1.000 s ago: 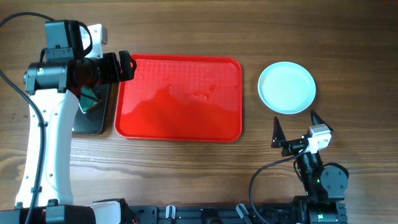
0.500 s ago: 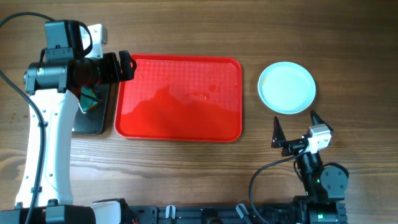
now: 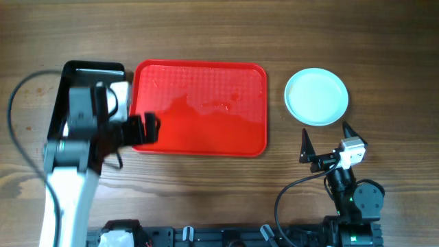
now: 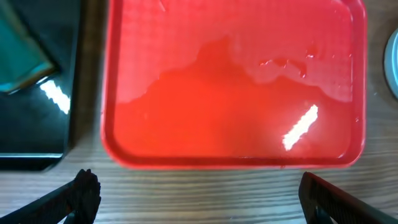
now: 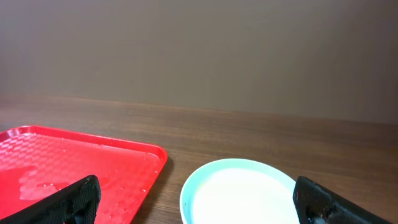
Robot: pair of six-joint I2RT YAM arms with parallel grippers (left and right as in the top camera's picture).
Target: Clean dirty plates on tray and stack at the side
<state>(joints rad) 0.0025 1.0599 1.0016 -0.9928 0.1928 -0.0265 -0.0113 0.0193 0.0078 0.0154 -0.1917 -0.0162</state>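
One plate (image 3: 316, 97) shows whole overhead, cropped in both wrist views.

The tray (image 3: 206, 130) is glossy red plastic, the black tray (image 4: 31, 130) mirror-glossy, the plate (image 3: 316, 97) smooth, the table (image 3: 206, 31) matt grained wood.

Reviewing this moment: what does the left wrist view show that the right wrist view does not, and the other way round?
Only the left wrist view shows the glossy black rectangular tray with a teal object in it, and the open left gripper. Only the right wrist view shows much of the pale mint-rimmed round plate, a plain wall behind, and the open right gripper. Both show the large red plastic tray, wet with clear liquid, and the wooden table. The left wrist view catches just a sliver of the plate at its right edge.
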